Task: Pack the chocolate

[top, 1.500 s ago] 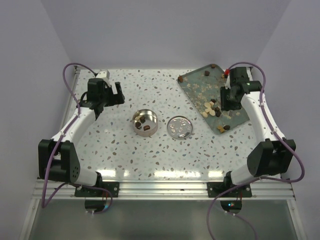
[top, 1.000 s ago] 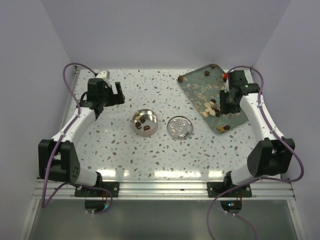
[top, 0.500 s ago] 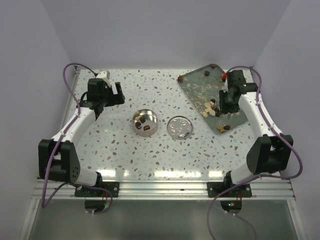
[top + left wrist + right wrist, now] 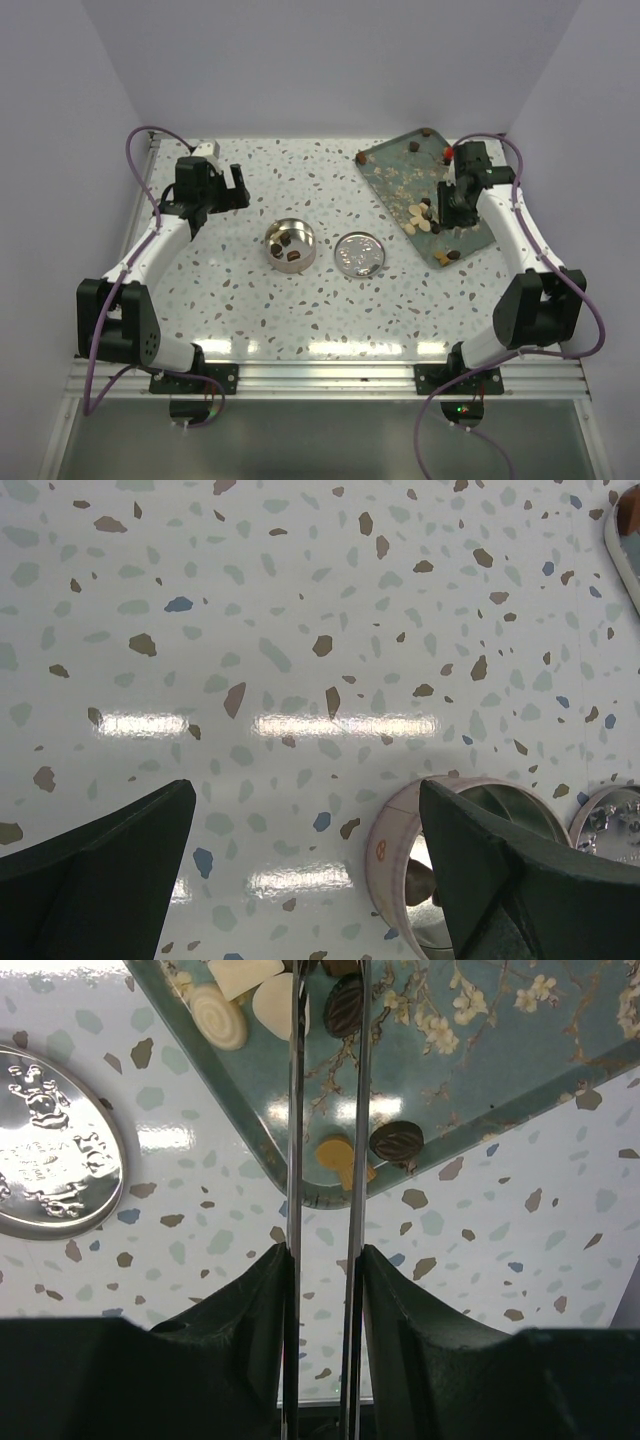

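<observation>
Chocolate [image 4: 397,1141], ribbed ovals and cream swirls, on glossy floral tray [image 4: 480,1070]

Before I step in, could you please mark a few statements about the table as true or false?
1. The round metal tin holds a few dark chocolates. True.
2. The lid is on the tin. False: it lies on the tabletop beside the tin.
3. The left pincer is open and holds nothing. True.
4. The right pincer is above the tin. False: it is over the floral tray.
5. Every chocolate on the tray is dark. False: several cream chocolates lie there too.
</observation>
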`<state>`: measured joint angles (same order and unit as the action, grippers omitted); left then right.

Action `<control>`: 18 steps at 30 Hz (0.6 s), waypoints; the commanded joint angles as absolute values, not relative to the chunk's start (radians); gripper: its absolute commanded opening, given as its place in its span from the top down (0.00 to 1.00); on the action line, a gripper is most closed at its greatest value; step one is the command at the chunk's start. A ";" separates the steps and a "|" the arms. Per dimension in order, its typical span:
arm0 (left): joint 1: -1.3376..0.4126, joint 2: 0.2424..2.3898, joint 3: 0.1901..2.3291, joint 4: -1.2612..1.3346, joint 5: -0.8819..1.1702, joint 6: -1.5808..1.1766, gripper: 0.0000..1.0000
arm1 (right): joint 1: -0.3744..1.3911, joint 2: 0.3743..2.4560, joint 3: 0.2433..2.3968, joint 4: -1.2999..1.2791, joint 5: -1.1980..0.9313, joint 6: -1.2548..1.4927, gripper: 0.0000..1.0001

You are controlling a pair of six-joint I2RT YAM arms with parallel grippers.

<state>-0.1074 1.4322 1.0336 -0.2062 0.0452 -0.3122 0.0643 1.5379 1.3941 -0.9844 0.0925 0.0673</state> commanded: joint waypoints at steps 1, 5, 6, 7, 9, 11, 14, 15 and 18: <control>-0.114 1.424 1.034 -0.176 0.049 -0.310 0.00 | 0.064 1.519 1.393 -0.986 0.089 0.075 0.64; -0.114 1.420 1.032 -0.178 0.044 -0.311 0.00 | 0.064 1.523 1.402 -0.999 0.092 0.075 0.67; -0.114 1.420 1.032 -0.178 0.046 -0.311 0.00 | 0.064 1.523 1.404 -0.999 0.095 0.075 0.69; -0.114 1.420 1.029 -0.176 0.046 -0.313 0.00 | 0.064 1.522 1.405 -1.000 0.098 0.077 0.71; -0.114 1.420 1.028 -0.175 0.049 -0.311 0.00 | 0.064 1.519 1.419 -1.009 0.110 0.077 0.72; -0.114 1.419 1.026 -0.176 0.051 -0.311 0.00 | 0.064 1.517 1.455 -1.025 0.135 0.075 0.73; -0.114 1.416 1.028 -0.178 0.048 -0.308 0.00 | 0.064 1.517 1.532 -1.054 0.143 0.075 0.74; -0.114 1.416 1.028 -0.178 0.048 -0.308 0.00 | 0.064 1.519 1.554 -1.060 0.143 0.075 0.74; -0.114 1.420 1.032 -0.176 0.051 -0.308 0.00 | 0.066 1.529 1.629 -1.088 0.123 0.072 0.75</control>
<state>-0.1074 1.4322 1.0336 -0.2047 0.0452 -0.3122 0.0643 1.5383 1.5242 -1.0565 0.1200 0.0708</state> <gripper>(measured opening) 0.997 0.290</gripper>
